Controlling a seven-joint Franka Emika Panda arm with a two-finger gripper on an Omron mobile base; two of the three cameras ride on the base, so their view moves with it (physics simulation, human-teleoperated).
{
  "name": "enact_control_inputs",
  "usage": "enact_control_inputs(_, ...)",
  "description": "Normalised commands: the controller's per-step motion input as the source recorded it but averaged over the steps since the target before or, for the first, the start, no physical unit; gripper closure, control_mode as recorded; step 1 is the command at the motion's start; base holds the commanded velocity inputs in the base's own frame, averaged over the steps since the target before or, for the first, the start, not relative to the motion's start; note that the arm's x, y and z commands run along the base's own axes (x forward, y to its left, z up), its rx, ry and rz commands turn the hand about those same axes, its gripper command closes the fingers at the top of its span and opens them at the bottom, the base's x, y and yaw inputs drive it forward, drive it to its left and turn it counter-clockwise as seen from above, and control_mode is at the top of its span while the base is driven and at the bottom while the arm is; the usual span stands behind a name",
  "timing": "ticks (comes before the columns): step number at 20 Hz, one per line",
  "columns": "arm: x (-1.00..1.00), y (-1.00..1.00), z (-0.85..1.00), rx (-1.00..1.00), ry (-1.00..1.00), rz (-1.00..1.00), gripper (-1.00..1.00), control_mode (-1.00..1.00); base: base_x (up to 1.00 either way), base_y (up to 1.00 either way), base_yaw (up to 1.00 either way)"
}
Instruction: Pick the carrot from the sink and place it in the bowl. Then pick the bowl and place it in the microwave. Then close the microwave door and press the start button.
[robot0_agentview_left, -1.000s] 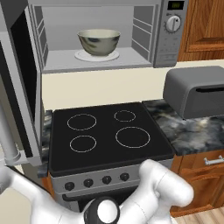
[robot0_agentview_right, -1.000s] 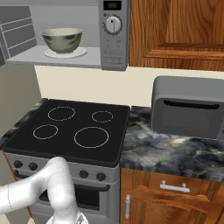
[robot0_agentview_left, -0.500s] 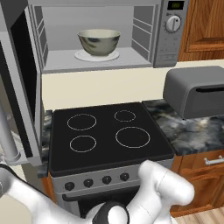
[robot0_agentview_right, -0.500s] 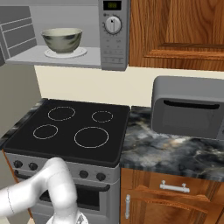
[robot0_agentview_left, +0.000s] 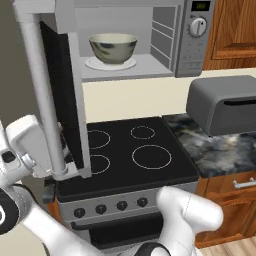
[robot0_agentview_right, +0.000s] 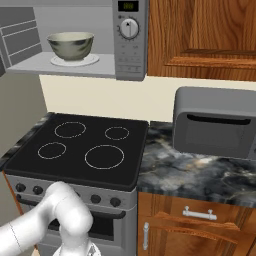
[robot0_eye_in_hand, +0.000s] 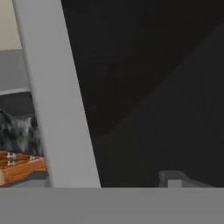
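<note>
The bowl (robot0_agentview_left: 113, 48) sat on the white plate (robot0_agentview_left: 110, 63) inside the microwave (robot0_agentview_right: 75, 40). The left base view showed the microwave door (robot0_agentview_left: 62, 95) swung out over the stove (robot0_agentview_left: 130, 155). The hand view showed its grey frame (robot0_eye_in_hand: 57, 100) close up. Whether the hand was spread could not be told.

We see the microwave door (robot0_agentview_left: 60, 100) swung further in toward the oven than half a second ago, its silver edge now standing in front of the cooktop. The arm's white hand (robot0_agentview_left: 32, 145) has come up behind the door's lower edge, where before it sat lower at the frame's side.
</note>
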Motion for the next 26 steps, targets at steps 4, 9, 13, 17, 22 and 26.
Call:
enact_control_inputs(4,-0.12,-0.97,0.50,0.18,-0.06,0.12,-1.00,-1.00,0.00,0.00,0.00)
enact_control_inputs(9,0.00,-1.00,0.57,0.19,0.00,0.10,-1.00,-1.00,0.00,0.00,0.00)
enact_control_inputs(13,0.18,-1.00,0.55,0.18,0.00,0.17,-1.00,-1.00,0.00,0.00,0.00)
enact_control_inputs(17,0.18,-1.00,0.56,0.16,0.00,0.20,-1.00,-1.00,0.00,0.00,0.00)
enact_control_inputs(22,0.20,-0.94,0.76,0.13,0.04,0.23,-1.00,-1.00,0.00,0.00,0.00)
enact_control_inputs(26,0.33,-0.91,0.84,0.14,0.14,0.24,-1.00,-1.00,0.00,0.00,0.00)
